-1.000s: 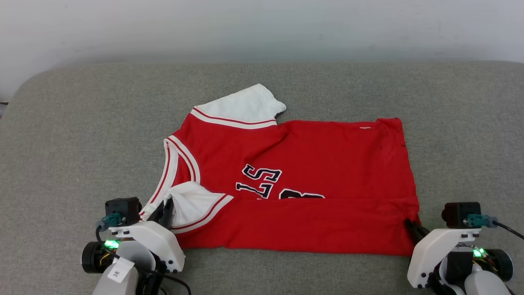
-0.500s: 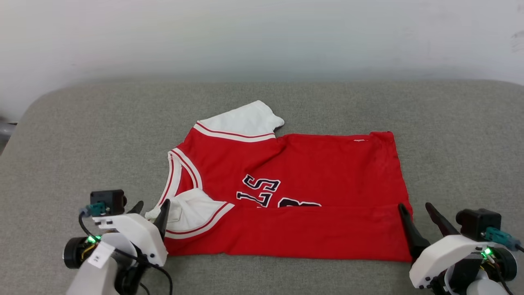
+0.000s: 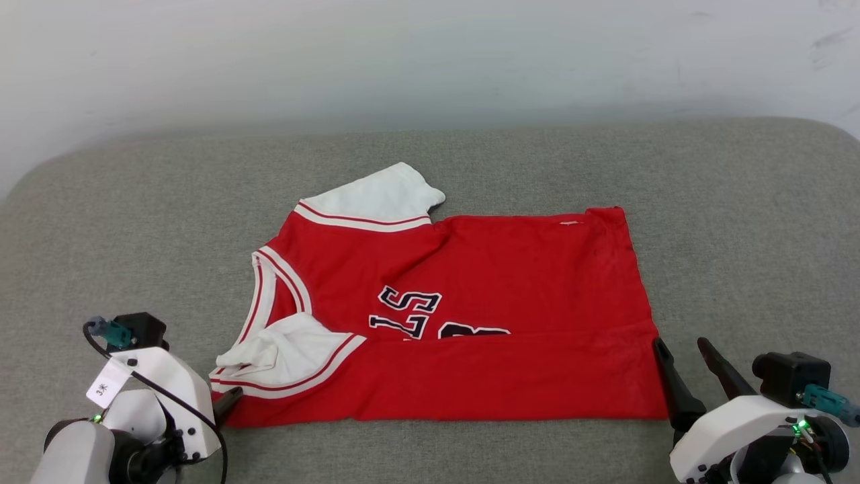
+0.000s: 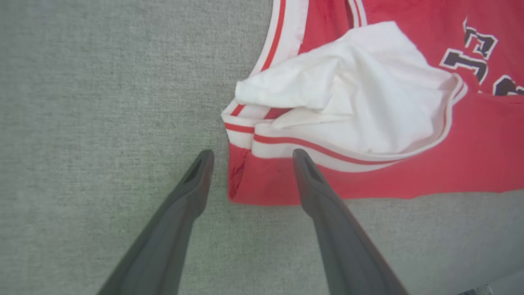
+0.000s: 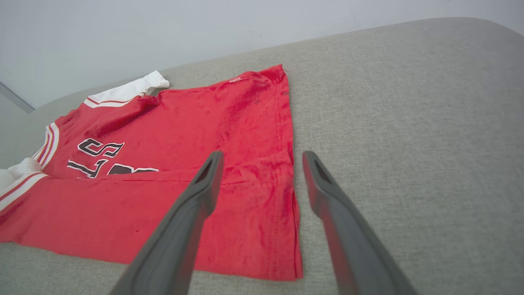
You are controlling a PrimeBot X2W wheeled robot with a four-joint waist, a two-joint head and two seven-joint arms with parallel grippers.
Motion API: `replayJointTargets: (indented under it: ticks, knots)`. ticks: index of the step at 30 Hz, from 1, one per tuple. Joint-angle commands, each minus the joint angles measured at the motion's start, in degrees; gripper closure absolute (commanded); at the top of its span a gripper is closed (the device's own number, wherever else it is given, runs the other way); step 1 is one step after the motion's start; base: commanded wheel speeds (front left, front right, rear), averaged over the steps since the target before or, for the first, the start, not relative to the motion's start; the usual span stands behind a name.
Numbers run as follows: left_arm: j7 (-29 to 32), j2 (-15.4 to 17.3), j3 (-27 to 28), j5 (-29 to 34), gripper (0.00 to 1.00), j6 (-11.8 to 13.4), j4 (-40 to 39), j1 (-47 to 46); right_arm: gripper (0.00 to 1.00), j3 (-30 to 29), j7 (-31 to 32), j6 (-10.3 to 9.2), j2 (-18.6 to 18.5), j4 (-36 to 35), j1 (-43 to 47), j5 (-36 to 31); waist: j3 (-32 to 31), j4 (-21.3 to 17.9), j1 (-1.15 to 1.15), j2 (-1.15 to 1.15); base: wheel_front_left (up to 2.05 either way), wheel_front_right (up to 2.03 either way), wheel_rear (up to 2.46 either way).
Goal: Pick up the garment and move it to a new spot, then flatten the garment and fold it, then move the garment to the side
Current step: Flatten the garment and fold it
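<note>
**Mia:** The fingers of the left gripper are standing wide apart and holding nothing. The fingers of the right gripper are doing the same.

**Tom:** Where is the garment lying?

**Mia:** One near corner is sitting right between the left fingertips. The side edge is running between the right fingertips. I cannot tell if any finger is touching the cloth. The rest is spreading out past both grippers, flat on the grey cushion.

**Tom:** What job is going on?

**Mia:** I am guessing folding. The near strip is lying turned over the bottom of the letters.

**Tom:** How should the next fold go?

**Mia:** The white sleeve just past the left fingers is looking crumpled, so smoothing it comes first. Then both grippers should be pinching matching corners, lifting together and going slowly, so the thin cloth is not bunching.
</note>
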Motion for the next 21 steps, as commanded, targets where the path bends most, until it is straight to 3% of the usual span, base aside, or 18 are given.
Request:
replayJointTargets:
  ticks: [1,5,15,16,17,19,20,21]
  knots:
    - [0.8,0.3,0.0,-0.2,0.00,0.5,-0.2,0.7,0.00,-0.1,0.0,-0.04,0.3,-0.4,0.7,0.4,0.5,-0.4,0.00,0.00,0.00,0.00,0.00]
    - [4.6,0.1,-0.2,-1.5,0.00,1.6,-0.3,2.3,0.00,0.1,0.6,-0.04,0.8,-0.8,0.0,0.7,1.6,-1.3,0.00,0.00,0.00,0.00,0.00]
    - [6.7,0.4,-2.9,0.0,0.00,1.8,-2.4,1.4,0.00,-2.9,2.8,-0.05,0.8,-2.1,-1.0,0.8,2.0,-2.0,0.00,0.00,0.00,0.00,0.00]
    - [6.9,0.4,-3.1,0.1,0.20,2.0,-2.3,1.6,0.00,-3.1,3.0,-0.05,0.9,-2.4,-1.0,0.8,2.0,-2.0,0.00,0.00,0.00,0.00,0.00]
    - [7.0,0.3,-3.2,0.1,0.51,2.0,-2.2,1.7,0.00,-3.3,3.2,-0.05,0.8,-2.7,-1.0,0.7,1.9,-2.0,0.00,0.00,0.00,0.00,0.00]
    - [6.9,0.1,-3.5,0.2,0.76,2.1,-2.0,1.8,0.00,-3.5,3.6,-0.05,0.9,-3.2,-0.9,0.5,1.8,-2.0,0.00,0.00,0.00,0.00,0.00]
    - [6.8,0.1,-3.6,0.1,1.00,2.1,-1.9,1.8,0.00,-3.6,3.8,-0.05,0.9,-3.5,-0.9,0.5,1.8,-2.0,0.00,0.00,0.00,0.00,0.00]
    - [6.8,0.0,-3.7,0.1,1.00,2.2,-1.6,1.8,0.00,-3.7,3.9,-0.05,1.0,-3.7,-0.7,0.6,1.8,-1.9,0.00,0.00,0.00,0.00,0.00]
